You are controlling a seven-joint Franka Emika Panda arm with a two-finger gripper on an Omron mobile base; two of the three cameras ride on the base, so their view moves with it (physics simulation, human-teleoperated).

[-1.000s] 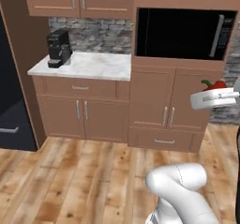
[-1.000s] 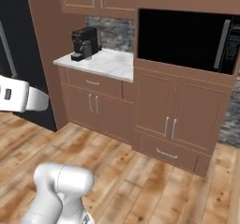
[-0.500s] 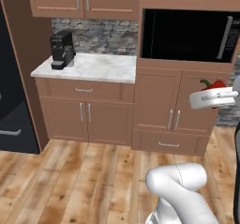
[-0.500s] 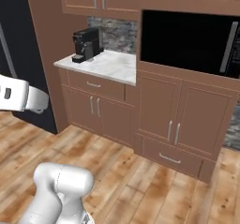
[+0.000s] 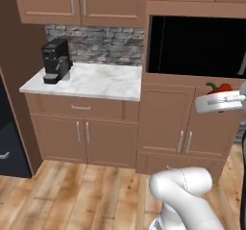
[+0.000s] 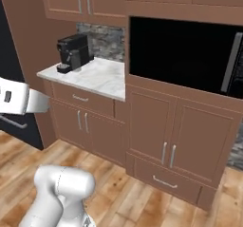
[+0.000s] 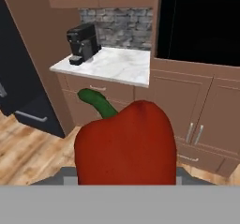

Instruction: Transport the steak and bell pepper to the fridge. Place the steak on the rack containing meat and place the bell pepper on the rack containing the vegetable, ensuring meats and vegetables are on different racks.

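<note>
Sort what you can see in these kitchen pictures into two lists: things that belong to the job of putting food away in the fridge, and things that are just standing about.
Part of the job:
- bell pepper, held in the gripper
- fridge

Just standing about:
- coffee machine
- marble counter
- microwave
- wooden cabinets

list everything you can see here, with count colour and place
bell pepper: one, glossy red with a green stem, held in the gripper, close in the hand view
coffee machine: one, black, at the left end of the counter
counter: one, white marble top, over brown drawers and doors
backsplash: one, grey stone, behind the counter
microwave: one, black, built in to the right of the counter
cabinets: several, brown with grey bar handles, above and below
fridge: one, black, left of the counter
floor: light wood planks
gripper: one, white hand, shut on the bell pepper, in front of the lower cabinets
</note>
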